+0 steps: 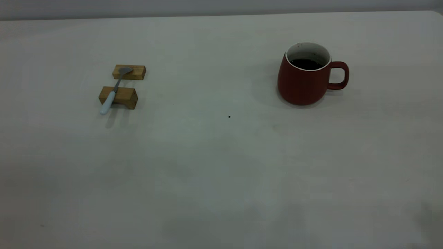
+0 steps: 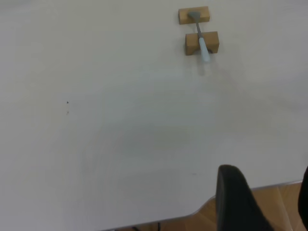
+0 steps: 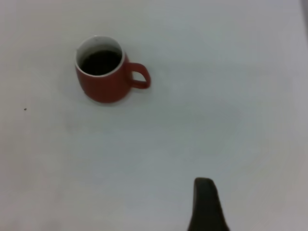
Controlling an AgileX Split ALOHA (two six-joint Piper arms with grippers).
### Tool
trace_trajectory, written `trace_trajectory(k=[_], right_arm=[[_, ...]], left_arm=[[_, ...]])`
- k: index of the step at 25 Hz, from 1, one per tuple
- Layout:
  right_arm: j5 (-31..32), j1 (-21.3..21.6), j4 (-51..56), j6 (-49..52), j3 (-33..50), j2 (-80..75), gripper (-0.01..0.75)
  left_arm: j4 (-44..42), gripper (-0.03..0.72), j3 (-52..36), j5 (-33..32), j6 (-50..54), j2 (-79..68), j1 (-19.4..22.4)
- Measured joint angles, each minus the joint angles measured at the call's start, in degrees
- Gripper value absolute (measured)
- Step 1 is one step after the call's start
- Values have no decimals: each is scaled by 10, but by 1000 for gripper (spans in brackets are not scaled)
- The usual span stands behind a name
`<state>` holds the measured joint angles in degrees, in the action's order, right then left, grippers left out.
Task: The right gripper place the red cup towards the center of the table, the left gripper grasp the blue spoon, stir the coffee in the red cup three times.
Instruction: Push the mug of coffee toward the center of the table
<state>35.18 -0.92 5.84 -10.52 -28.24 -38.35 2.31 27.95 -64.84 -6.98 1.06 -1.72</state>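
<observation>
Light soft, diffuse, overhead; no glare on matte off-white worktop (image 1: 214, 166). Dark red rounded mug (image 1: 303, 81) casts faint broad shadow toward exterior view's left. Pale blue-handled teaspoon (image 1: 112, 92) on two tan wooden blocks (image 1: 119, 97) throws weak shadow toward near edge. Exterior view dim, greyish, soft; near right corner darkened. Wrist views brighter, mildly blurred; black finger (image 2: 238, 202) out of focus.

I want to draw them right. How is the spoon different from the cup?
The blue spoon is thin and lies slanted across two wooden blocks; the red cup is round and stands upright on the table. The spoon is pale blue and grey; the cup is dark red and holds coffee. No pincer touches either.
</observation>
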Motion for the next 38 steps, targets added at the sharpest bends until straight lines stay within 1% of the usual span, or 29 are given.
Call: trace_trajectory(k=[2, 5, 13, 18, 27, 30, 35, 38], right_arm=[[-50, 0, 23, -55, -13, -84, 565], [-86, 0, 59, -131, -56, -215, 565], [-107, -4, 148, -354, -212, -534, 565], [-107, -29, 175, -498, -289, -683, 565], [-157, -32, 186, -871, -360, -827, 565], [-180, -31, 212, -969, -373, -856, 565], [-211, -30, 317, -1091, -406, -899, 565], [-211, -29, 350, -1110, -428, -925, 565]], left_arm=[[0, 391, 0, 0, 0, 0, 0], [0, 391, 0, 0, 0, 0, 0], [0, 391, 0, 0, 0, 0, 0], [0, 391, 0, 0, 0, 0, 0], [0, 391, 0, 0, 0, 0, 0], [0, 391, 0, 0, 0, 0, 0], [0, 391, 0, 0, 0, 0, 0], [0, 391, 0, 0, 0, 0, 0]])
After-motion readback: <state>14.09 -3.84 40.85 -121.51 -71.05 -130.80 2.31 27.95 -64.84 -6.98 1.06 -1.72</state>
